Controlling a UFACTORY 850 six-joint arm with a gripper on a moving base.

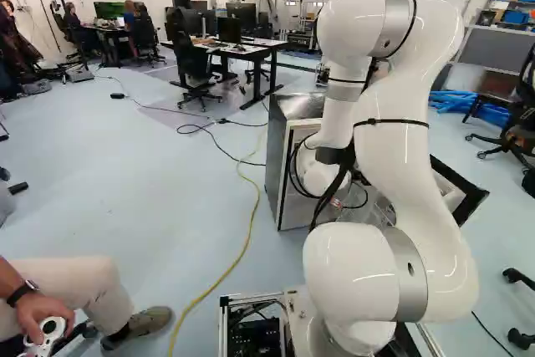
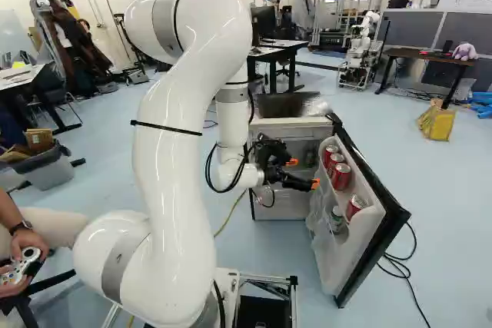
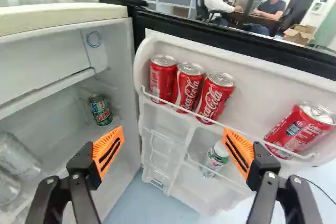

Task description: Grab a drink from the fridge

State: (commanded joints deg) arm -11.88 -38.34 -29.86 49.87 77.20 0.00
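My gripper (image 2: 304, 173) reaches toward the fridge's open door (image 2: 361, 220) in the right base view. In the wrist view the gripper (image 3: 173, 150) stands wide open with nothing between its orange pads. Ahead of it, three red cans (image 3: 186, 86) stand side by side on the upper door shelf; a fourth red can (image 3: 300, 129) leans at that shelf's far end. A green and white can (image 3: 215, 159) sits lower in the door, near one fingertip. Inside the fridge (image 3: 31, 103) is a dark green can (image 3: 100, 109), and clear bottles (image 3: 16, 161) lie beside the other finger.
A black table (image 1: 242, 49) stands behind the fridge, and a yellow cable (image 1: 242, 248) runs over the floor. Another robot (image 2: 360, 50) stands far back. A seated person's hand holds a controller (image 2: 23, 263) near the base. A yellow box (image 2: 437, 120) is beyond the door.
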